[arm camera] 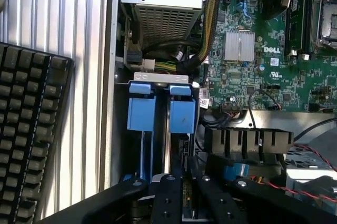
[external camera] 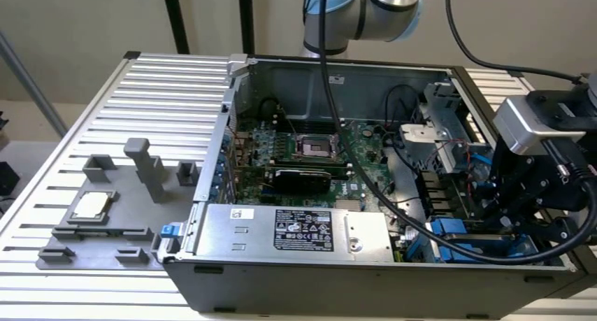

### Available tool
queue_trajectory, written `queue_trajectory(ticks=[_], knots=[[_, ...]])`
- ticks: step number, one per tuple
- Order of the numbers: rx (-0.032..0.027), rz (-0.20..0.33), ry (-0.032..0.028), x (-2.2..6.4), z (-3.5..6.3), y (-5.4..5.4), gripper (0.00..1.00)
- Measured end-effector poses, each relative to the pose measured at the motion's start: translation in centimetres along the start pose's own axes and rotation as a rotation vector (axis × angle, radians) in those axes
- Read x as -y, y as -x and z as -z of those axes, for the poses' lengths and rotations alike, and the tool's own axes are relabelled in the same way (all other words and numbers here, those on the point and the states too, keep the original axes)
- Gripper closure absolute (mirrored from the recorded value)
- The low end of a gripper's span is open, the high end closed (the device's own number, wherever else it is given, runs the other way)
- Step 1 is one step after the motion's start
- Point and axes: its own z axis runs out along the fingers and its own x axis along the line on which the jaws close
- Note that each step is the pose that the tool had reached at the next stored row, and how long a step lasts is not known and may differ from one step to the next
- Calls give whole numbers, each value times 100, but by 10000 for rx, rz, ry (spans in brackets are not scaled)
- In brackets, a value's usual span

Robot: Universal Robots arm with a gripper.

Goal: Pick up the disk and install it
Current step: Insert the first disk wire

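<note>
ribbed counter [external camera: 112, 97] carries the open computer case [external camera: 308, 272], where the gripper [arm camera: 184, 195] stands nearly closed over the drive bay, seemingly pinching the upright disk [arm camera: 181, 116] to seat it.

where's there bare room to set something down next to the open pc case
The ribbed table is bare behind the grey fixture plate, up to the open computer case's wall, and along the front edge below the plate. The plate itself is crowded with posts and a small square chip. Inside the case it is tight: motherboard, cables, power supply box, and the gripper over the blue drive bays.
</note>
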Motion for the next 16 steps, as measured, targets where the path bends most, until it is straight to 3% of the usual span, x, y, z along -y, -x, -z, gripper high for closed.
queue_trajectory(ticks=[16], knots=[[7,-134,-11,20,-18,19,84]])
